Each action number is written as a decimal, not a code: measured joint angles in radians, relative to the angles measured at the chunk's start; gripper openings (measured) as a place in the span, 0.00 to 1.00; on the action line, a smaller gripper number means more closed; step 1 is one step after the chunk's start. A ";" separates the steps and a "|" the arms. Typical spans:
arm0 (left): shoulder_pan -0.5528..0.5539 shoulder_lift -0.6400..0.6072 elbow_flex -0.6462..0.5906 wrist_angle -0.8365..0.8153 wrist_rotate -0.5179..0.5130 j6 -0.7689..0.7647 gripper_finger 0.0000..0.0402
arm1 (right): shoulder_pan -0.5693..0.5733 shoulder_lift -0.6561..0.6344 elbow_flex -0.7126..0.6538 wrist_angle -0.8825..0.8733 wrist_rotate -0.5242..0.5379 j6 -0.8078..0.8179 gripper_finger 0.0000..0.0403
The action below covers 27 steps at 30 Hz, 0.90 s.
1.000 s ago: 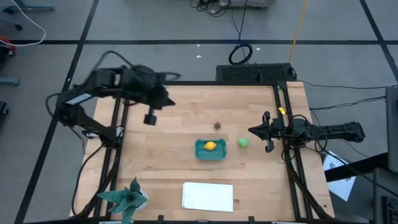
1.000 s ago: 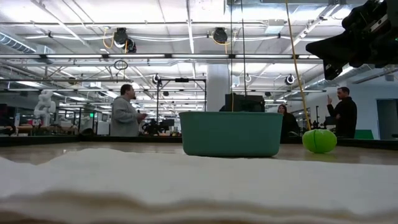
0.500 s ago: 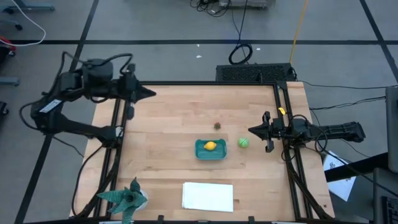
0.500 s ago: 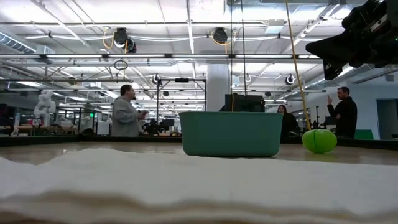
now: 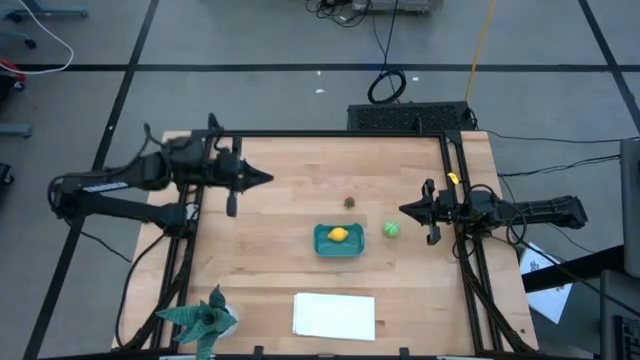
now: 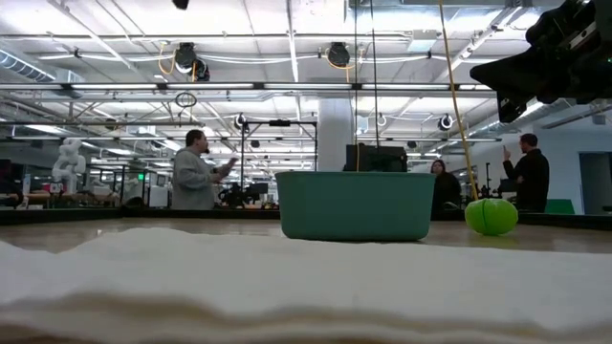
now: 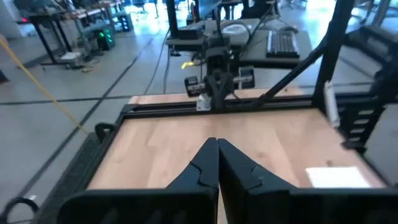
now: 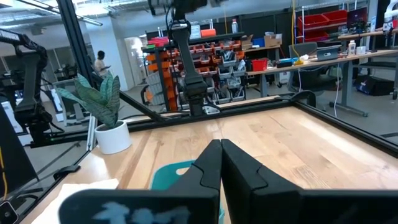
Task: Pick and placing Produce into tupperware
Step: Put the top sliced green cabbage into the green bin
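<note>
Right arm parked, left arm moving, both with fingers together; one of three produce pieces is packed.

Your lemon [image 5: 339, 235] sits in the teal tub [image 5: 322, 246]; the green ball [image 5: 391, 229] lies just beside it, the brown piece [image 5: 350, 201] behind. Your right gripper [image 5: 408, 208] is nearest, so open it over the ball. Your left gripper [image 5: 262, 179] is moving, well apart.

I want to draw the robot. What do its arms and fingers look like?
Both arms are dark, nearly black, with thin jointed links. The left gripper and right gripper end in two pointed, wedge-shaped black fingers. Black cables loop along the arms.
</note>
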 joint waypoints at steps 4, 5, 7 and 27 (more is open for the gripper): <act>-0.039 -0.041 -0.141 0.139 -0.046 0.034 0.00 | 0.000 0.000 0.000 -0.003 0.000 0.000 0.00; -0.045 -0.052 -0.172 0.174 -0.050 0.033 0.00 | 0.000 0.000 0.000 -0.004 0.000 -0.002 0.00; -0.055 -0.078 -0.224 0.253 -0.055 0.029 0.00 | 0.000 0.000 0.000 -0.006 -0.003 -0.008 0.00; -0.092 -0.380 -0.510 0.300 -0.172 -0.015 0.00 | 0.000 0.000 0.000 0.001 -0.004 -0.010 0.00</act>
